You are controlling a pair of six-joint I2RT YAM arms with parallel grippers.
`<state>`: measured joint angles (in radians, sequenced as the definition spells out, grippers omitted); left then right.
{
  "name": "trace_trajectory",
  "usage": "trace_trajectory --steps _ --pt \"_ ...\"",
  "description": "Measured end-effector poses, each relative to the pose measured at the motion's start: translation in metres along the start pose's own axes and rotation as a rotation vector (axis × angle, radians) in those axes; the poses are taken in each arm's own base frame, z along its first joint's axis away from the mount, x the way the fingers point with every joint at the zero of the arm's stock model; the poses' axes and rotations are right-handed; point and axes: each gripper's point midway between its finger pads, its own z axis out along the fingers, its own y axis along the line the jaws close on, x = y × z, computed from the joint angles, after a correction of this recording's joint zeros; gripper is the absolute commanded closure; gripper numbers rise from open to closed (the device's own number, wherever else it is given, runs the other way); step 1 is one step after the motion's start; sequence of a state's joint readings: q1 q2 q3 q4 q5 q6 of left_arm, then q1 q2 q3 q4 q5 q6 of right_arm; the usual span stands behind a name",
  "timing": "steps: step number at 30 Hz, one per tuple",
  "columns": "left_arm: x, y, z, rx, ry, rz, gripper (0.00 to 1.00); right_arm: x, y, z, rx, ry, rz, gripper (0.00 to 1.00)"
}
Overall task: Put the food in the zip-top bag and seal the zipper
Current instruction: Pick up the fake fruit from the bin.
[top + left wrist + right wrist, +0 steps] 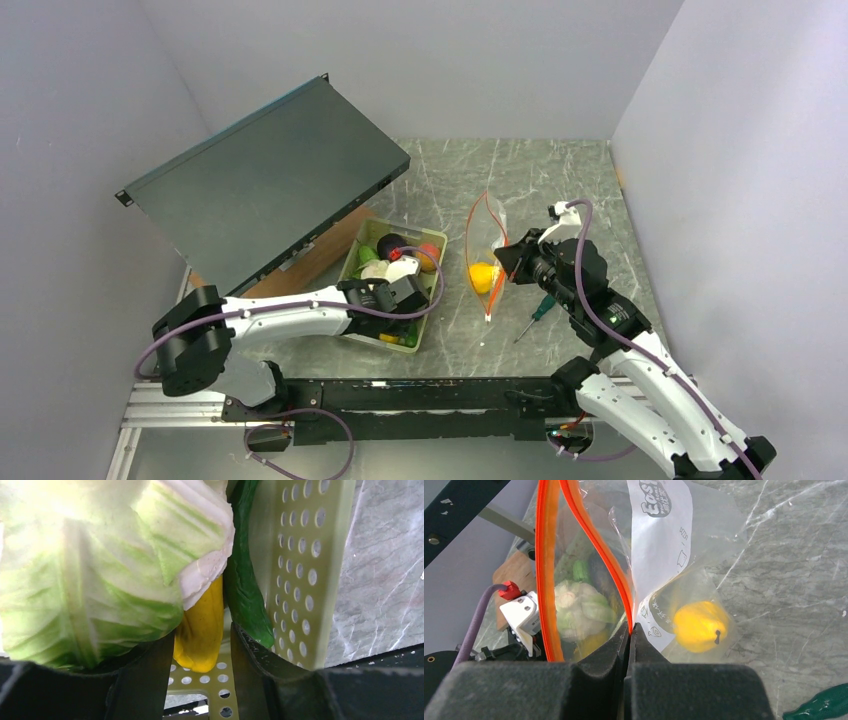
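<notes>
Pale lavender walls on three sides, grey marble-pattern table (560, 180) below. Biggest item: a dark flat metal panel (260, 185), tilted, far left, resting over a brown wooden block (320, 262).

Just right of the block is a pale green perforated plastic tray (432, 300), full of toy food. The left gripper (400, 290) is down inside it. In the left wrist view its jaws stand apart on either side of a yellow elongated toy piece (202, 630). A pale green-and-white toy cabbage (90, 570) presses against the left finger, and a dark green curved toy vegetable (245, 590) lies along the tray wall (300, 580). The jaws do not clamp the yellow piece.

A clear floppy zip-top bag (492, 215) is mid-table, right of the tray and apart from it. It is held up on edge with its mouth gaping. The thin orange-red zipper (470, 245) bows open in two strips (544, 580). The right gripper (510, 258) is closed tight, pinching the bag's edge right at the zipper strip (629, 630). The white printed label (659, 545) is on the bag's side.

A yellow toy pepper (482, 276) sits inside the bag, low down (700, 626).

A green-handled screwdriver (538, 312) lies on the table near the right arm, apart from the bag.
</notes>
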<state>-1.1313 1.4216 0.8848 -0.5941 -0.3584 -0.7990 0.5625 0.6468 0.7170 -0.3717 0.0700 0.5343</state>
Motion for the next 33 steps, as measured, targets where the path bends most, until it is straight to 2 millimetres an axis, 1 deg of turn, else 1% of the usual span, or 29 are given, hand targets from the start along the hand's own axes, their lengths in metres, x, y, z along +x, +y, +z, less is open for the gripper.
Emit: trace_trajectory --steps 6,8,12,15,18,20,22,24,27,28,33 --pt "0.000 0.000 0.004 -0.018 0.003 0.000 0.39 0.001 -0.001 0.001 0.004 0.006 -0.001 1.00" --pt "0.000 -0.001 0.007 -0.026 0.004 0.003 0.37 0.002 -0.001 0.002 0.005 0.009 -0.001 1.00" --pt "-0.002 -0.001 0.012 -0.042 -0.005 0.005 0.36 0.001 -0.001 0.001 0.004 0.007 -0.001 1.00" --pt "-0.001 0.001 0.015 -0.054 -0.006 0.008 0.40 0.001 -0.001 0.001 0.004 0.006 -0.001 1.00" --pt "-0.001 0.004 0.017 -0.076 -0.009 0.017 0.48 0.001 -0.001 0.001 0.003 0.006 -0.001 1.00" --pt "-0.001 0.006 0.019 -0.100 -0.009 0.026 0.50 0.001 -0.001 0.001 0.003 0.005 0.000 1.00" --pt "-0.002 0.005 0.021 -0.114 -0.011 0.031 0.48 0.001 -0.001 0.001 0.003 0.005 0.000 1.00" --pt "-0.003 0.004 0.021 -0.125 -0.014 0.038 0.42 0.001 -0.001 0.001 0.003 0.005 0.000 1.00" --pt "-0.003 0.004 0.024 -0.138 -0.013 0.045 0.41 0.001 0.000 0.001 0.002 0.005 0.000 1.00" --pt "-0.002 0.004 0.025 -0.142 -0.013 0.047 0.43 0.001 -0.001 0.001 0.003 0.005 0.000 1.00" --pt "-0.001 0.004 0.025 -0.158 -0.012 0.055 0.59 0.001 -0.001 0.001 0.002 0.006 0.000 1.00"
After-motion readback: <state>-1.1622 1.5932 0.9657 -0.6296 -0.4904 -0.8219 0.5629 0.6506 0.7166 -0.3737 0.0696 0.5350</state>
